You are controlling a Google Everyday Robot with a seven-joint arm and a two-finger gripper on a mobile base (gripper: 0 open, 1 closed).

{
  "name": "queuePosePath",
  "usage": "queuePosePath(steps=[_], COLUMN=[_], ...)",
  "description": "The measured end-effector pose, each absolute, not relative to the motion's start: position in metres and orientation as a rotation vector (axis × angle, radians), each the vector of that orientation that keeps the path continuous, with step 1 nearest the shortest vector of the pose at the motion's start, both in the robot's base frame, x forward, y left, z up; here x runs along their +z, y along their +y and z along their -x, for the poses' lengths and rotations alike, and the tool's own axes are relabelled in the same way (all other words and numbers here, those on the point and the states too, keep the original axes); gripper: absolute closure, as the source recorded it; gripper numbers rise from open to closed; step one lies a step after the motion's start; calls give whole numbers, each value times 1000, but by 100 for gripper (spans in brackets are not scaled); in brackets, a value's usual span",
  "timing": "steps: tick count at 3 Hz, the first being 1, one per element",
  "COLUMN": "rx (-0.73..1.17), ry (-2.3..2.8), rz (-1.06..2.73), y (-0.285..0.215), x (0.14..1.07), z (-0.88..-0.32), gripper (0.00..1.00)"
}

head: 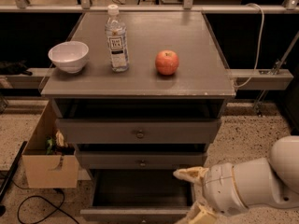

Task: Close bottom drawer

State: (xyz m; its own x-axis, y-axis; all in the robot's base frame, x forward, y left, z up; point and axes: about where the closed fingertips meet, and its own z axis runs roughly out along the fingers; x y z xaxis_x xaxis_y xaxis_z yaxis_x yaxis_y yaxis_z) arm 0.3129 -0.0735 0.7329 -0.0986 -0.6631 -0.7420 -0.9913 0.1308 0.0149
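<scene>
The bottom drawer [135, 214] of the grey cabinet [140, 80] is pulled out, its dark box interior open to view and its low plain front panel near the frame's lower edge. My gripper [193, 195] is at the drawer's right front corner, on a white arm coming in from the lower right. One cream finger [188, 173] points left over the drawer's right side, and the other sits lower, by the front panel. The fingers are spread apart and hold nothing.
The middle drawer [141, 161] and top drawer [139, 131] stick out slightly. On the cabinet top stand a white bowl [68, 56], a water bottle [117, 40] and a red apple [167, 62]. A cardboard box [48, 161] and cables lie at the left.
</scene>
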Motion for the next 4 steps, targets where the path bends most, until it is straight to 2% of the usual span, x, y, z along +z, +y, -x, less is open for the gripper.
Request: queuePosePath(steps=[1,2,3,4], rx=[741,707,670,634], ry=[1837,1851,1885,1959], rz=[1575,1573,1564,1539], y=[-62,-68,-90,-136], x=[705,668,638,601], z=[-318,-327,-339,-357], gripper=[49,80,100,100])
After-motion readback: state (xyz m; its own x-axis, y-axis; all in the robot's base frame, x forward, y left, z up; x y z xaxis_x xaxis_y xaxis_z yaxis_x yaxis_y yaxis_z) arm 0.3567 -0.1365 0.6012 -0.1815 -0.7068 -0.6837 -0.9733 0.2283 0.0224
